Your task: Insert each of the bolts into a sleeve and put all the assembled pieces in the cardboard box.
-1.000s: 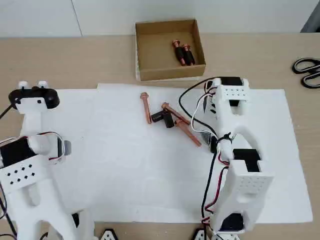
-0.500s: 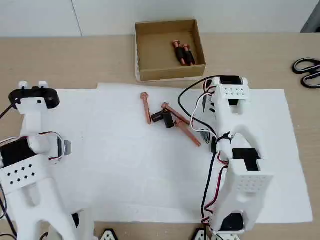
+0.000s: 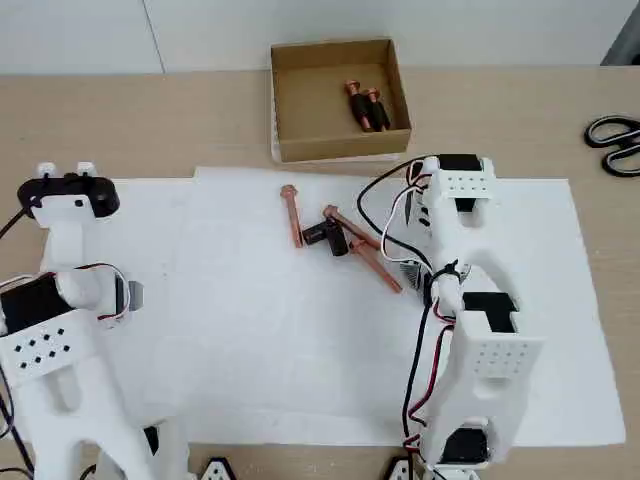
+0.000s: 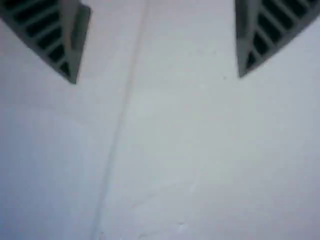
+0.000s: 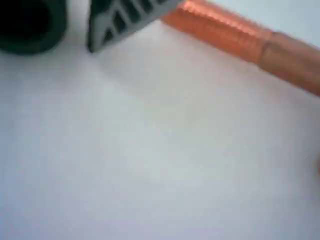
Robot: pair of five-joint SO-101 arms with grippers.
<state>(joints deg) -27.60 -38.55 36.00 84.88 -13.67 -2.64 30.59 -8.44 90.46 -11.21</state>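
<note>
Three copper bolts lie on the white mat (image 3: 230, 320): one (image 3: 292, 215) on its own, one (image 3: 350, 227) beside two black sleeves (image 3: 316, 234) (image 3: 337, 240), and one (image 3: 377, 265) nearest the right arm. Two assembled pieces (image 3: 365, 107) lie in the cardboard box (image 3: 300, 100). My right gripper (image 3: 408, 272) hangs low over the mat, open, with one finger (image 5: 125, 20) next to a bolt (image 5: 240, 40) and a sleeve (image 5: 30, 25) and nothing held. My left gripper (image 4: 155, 50) is wide open over bare mat at the far left.
Scissors (image 3: 615, 140) lie on the wooden table at the far right edge. The box stands just beyond the mat's far edge. Cables loop from the right arm (image 3: 480, 370) over the mat close to the bolts.
The right arm has shifted slightly. The bolts, the sleeves and the left arm have stayed in place.
</note>
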